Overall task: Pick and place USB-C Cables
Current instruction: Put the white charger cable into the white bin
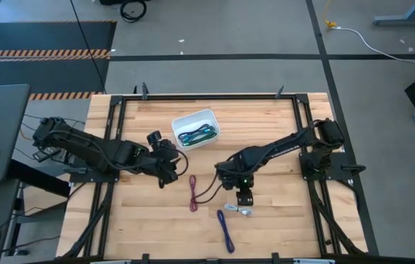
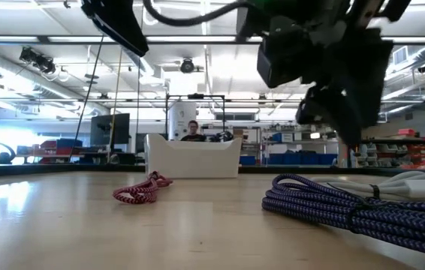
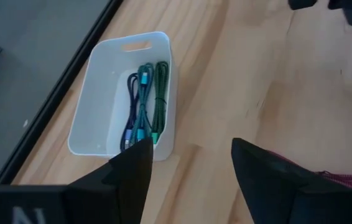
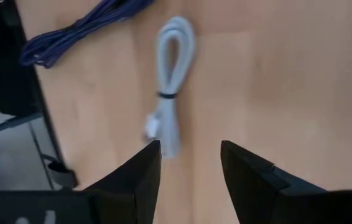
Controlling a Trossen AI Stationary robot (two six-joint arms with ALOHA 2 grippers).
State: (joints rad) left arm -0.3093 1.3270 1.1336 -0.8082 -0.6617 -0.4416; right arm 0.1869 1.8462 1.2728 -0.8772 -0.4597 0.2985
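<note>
Three USB-C cables lie in the white tray (image 1: pixel 195 128) (image 3: pixel 123 93): purple (image 3: pixel 130 106), teal (image 3: pixel 143 102) and green (image 3: pixel 159 99). On the wood lie the dark red cable (image 1: pixel 193 194) (image 2: pixel 143 189), a purple cable (image 1: pixel 226 229) (image 4: pixel 83 28) and the white-grey cable (image 1: pixel 238 210) (image 4: pixel 171 93). My right gripper (image 1: pixel 245 196) (image 4: pixel 189 149) is open and hovers just over the white-grey cable's connector end, touching nothing. My left gripper (image 1: pixel 169 167) (image 3: pixel 191 149) is open, between the tray and the dark red cable.
The tray sits toward the table's far edge, left of centre. A black frame (image 1: pixel 119 110) borders the tabletop. The purple cable (image 2: pixel 348 210) lies close to the near edge. A person (image 2: pixel 192 131) shows in the room behind the table.
</note>
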